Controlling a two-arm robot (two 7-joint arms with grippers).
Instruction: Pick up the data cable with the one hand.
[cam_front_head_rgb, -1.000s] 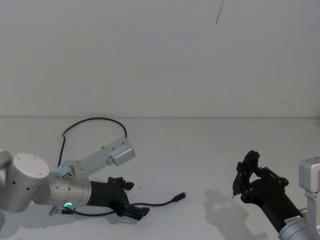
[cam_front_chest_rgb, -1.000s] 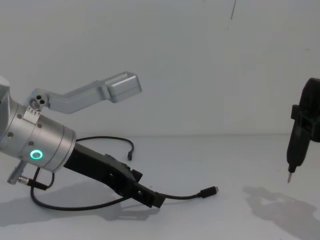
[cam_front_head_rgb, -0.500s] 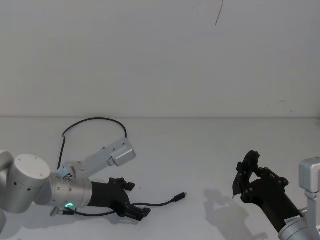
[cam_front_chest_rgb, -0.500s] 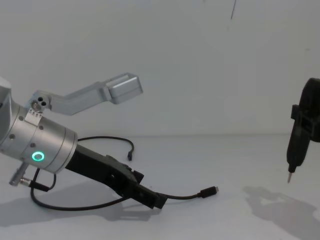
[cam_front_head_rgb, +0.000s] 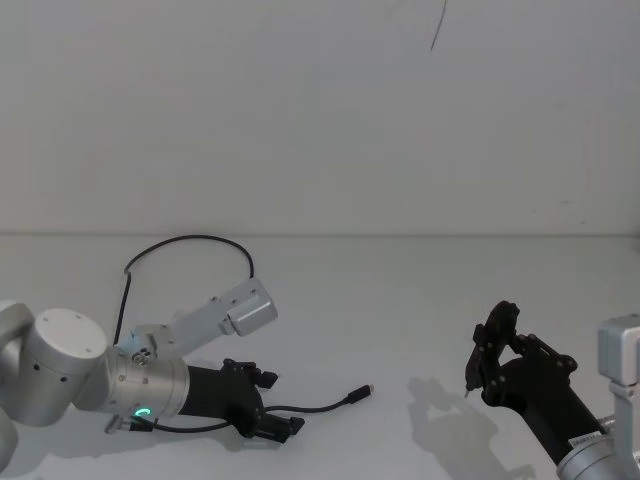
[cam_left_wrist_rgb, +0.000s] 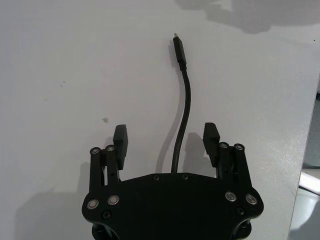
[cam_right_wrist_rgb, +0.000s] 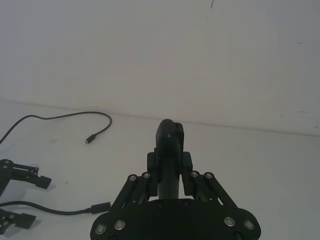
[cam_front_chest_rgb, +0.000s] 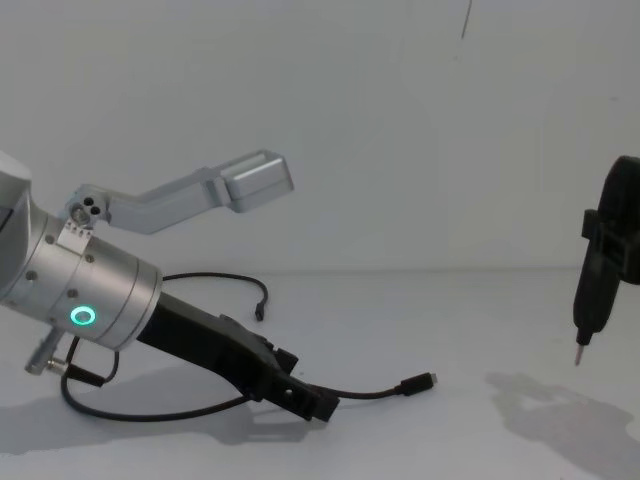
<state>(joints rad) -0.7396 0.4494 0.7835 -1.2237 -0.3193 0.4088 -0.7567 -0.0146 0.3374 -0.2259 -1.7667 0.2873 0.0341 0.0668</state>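
Straddling the cable (cam_left_wrist_rgb: 186, 95), your left gripper (cam_left_wrist_rgb: 166, 134) has its jaws wide; the cable runs lengthwise between them, plug (cam_left_wrist_rgb: 180, 50) ahead. Right gripper (cam_front_head_rgb: 492, 350) is parked, clamping a pen tool (cam_right_wrist_rgb: 169, 137).

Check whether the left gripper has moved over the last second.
Yes. The left gripper has crept rightward in the chest view, toward the unmoved plug of the data cable.

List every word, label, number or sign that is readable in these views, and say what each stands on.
None can be read.
White label strip on the arm behind the right pincer, which grips the pen-like tool: too small to read.
Left pincer, open astride the data cable: no markings.
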